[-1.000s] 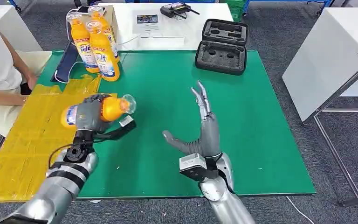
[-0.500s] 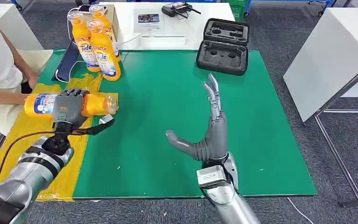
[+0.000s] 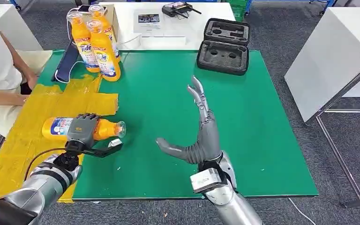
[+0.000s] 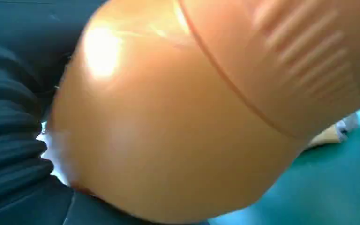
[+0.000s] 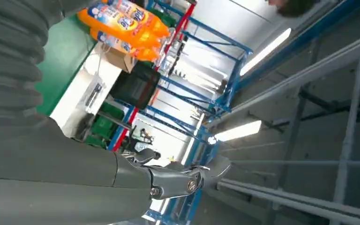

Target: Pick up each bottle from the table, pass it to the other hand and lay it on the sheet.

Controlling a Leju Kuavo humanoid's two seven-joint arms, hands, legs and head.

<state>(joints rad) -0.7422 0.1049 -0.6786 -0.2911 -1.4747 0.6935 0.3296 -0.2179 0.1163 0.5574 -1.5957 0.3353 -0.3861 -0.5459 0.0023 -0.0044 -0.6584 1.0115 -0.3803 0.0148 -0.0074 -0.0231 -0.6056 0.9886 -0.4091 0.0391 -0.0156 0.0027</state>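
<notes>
Now: left hand [image 3: 82,129] grips one bottle [image 3: 58,127] over sheet [image 3: 23,145]; right hand [image 3: 201,138] spread, empty; three bottles [image 3: 96,44] standing.

bottle [image 3: 104,130]: glossy orange plastic, smooth
sheet [image 3: 26,140]: creased yellow, taped, slightly shiny
table mat [image 3: 168,93]: matt green
case [image 3: 224,46]: black foam lining
arms [image 3: 229,206]: silver metal

Head view bright, even, sharp, soft shadows. My left wrist cam blurred, too close to the bottle [image 4: 178,122], w/ white glare spot. Right wrist cam: ceiling lights [image 5: 239,130] blown out.
</notes>
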